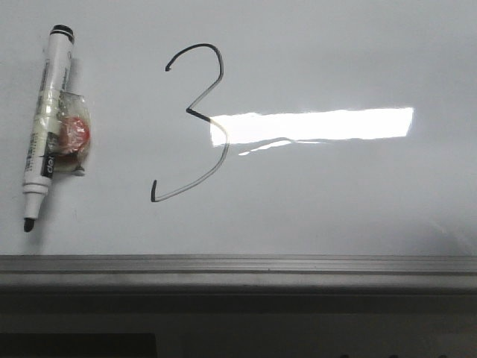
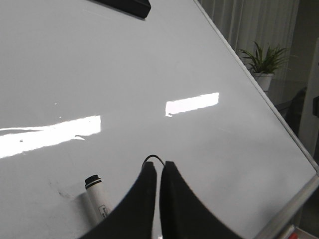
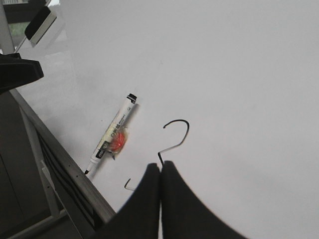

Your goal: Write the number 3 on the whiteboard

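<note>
Thin black hand-drawn angular number 3 [image 1: 195, 123] complete on large glossy white whiteboard [image 1: 335, 194], mid-left; lower curve faint. White marker, uncapped [image 1: 46, 123], lies left of it, released. Left pincer [image 2: 158, 167], right pincer [image 3: 160, 167]: both pinched closed, empty. Judge writing step done; next move only retreat, maybe cap marker.

Overhead lamps are throwing bright rectangular glare across the glossy whiteboard [image 1: 335, 60] (washing out part of the number 3 [image 1: 195, 123]); edges are looking soft.
</note>
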Robot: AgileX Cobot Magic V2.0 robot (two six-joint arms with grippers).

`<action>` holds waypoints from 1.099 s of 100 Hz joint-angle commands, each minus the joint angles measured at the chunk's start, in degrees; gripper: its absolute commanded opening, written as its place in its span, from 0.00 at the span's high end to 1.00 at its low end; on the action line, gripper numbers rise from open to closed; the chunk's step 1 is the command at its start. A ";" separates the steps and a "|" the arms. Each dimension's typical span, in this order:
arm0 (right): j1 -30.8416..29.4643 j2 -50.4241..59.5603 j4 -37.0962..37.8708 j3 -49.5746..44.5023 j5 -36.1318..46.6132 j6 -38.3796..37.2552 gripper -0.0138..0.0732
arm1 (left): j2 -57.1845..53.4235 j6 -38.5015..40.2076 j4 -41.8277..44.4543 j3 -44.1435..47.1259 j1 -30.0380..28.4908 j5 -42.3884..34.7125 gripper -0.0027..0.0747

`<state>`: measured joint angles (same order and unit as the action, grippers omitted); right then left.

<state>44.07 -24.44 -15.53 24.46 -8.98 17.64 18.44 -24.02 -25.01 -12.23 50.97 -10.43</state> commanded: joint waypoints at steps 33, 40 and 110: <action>-0.30 16.71 0.40 -14.30 6.53 0.68 0.90 | -3.52 -3.69 0.98 -1.58 0.27 0.68 0.99; -0.30 16.71 0.40 -14.52 6.42 0.68 0.90 | -3.52 -3.69 0.98 -1.58 0.27 0.68 0.99; -0.30 16.71 0.40 -14.57 6.42 0.68 0.90 | -3.52 -2.83 2.47 -1.58 -2.22 0.55 0.99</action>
<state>43.86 -7.28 -15.41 8.53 -7.19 17.84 14.46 -27.67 -23.90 -12.15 50.49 -6.38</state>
